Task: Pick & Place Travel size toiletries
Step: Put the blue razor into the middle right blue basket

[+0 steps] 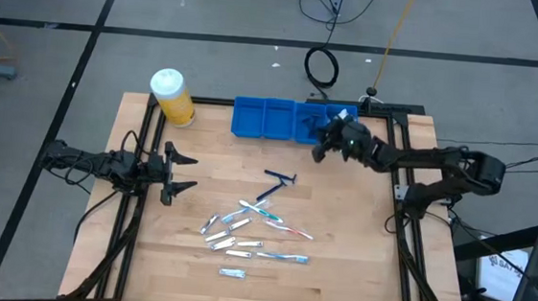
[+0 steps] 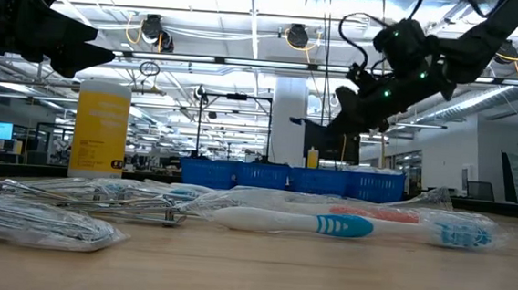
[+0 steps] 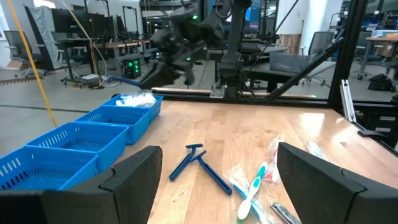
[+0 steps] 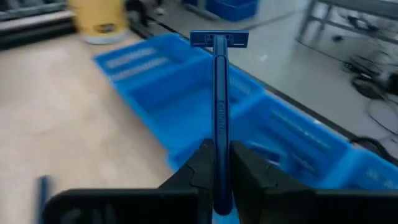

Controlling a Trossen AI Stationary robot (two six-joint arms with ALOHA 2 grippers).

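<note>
- We judge the placing step underway: our right pincer, clamped on a dark blue razor, hangs above the blue compartment tray.
- Next we should lower into a compartment and release.
- Our left pincer waits wide open and empty, beside the toiletries on the bench.

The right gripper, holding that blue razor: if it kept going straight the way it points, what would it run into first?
Most likely the blue compartment tray. The right gripper points its razor at it, though depth is unclear.
</note>
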